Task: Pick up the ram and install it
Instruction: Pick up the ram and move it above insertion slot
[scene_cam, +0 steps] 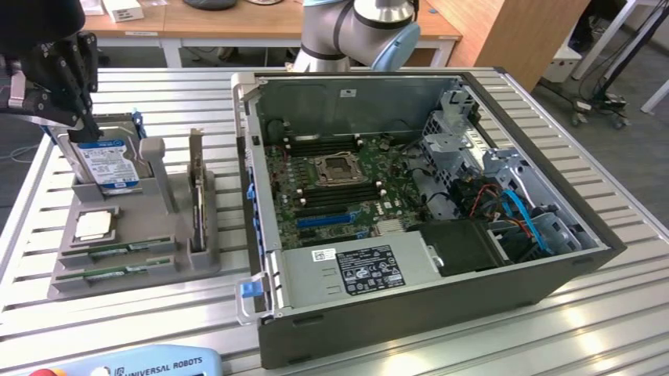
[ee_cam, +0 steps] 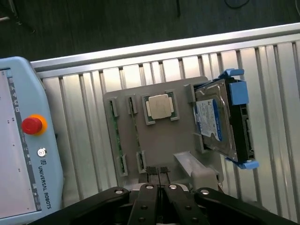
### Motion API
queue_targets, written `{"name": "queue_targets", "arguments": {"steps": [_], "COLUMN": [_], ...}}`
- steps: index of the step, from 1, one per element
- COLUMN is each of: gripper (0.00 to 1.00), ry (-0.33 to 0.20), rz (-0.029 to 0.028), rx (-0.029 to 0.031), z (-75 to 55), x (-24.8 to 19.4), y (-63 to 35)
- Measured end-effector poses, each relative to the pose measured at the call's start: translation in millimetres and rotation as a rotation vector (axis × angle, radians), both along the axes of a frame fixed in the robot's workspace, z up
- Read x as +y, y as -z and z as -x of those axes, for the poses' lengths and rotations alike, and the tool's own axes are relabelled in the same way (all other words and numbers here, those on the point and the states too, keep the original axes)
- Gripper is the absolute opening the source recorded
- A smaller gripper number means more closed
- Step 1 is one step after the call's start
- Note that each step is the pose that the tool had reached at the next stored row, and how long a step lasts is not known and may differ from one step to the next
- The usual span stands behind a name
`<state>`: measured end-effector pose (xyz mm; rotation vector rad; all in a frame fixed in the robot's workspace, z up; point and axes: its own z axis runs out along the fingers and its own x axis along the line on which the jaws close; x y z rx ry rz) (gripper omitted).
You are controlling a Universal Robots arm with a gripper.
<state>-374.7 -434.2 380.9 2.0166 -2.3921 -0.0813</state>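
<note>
**Exterior view.** We found the gripper (scene_cam: 75, 125) at the upper left of the frame, above the hard drive (scene_cam: 105, 164) standing in the grey holder (scene_cam: 157, 227). The ram (scene_cam: 110, 272) lay as two green sticks in the holder's slots at the lower left. The open computer case (scene_cam: 418, 180) stood well apart, toward the exterior view's right.

**Wrist view.** We saw the fingertips (ee_cam: 152, 170) pressed together with nothing between them, over the holder's (ee_cam: 164, 140) edge. The ram (ee_cam: 116, 140) sat in its slots, beside the square processor (ee_cam: 159, 107), and one stick's end was near the fingertips.
</note>
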Motion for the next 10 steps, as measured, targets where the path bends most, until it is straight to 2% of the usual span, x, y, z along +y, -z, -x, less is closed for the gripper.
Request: {"name": "queue_targets", "arguments": {"steps": [10], "gripper": [0.1], "ry": [-0.013], "rz": [0.0], "rx": [-0.0001], "z": [0.0], "x": [0.0], "y": [0.3]}}
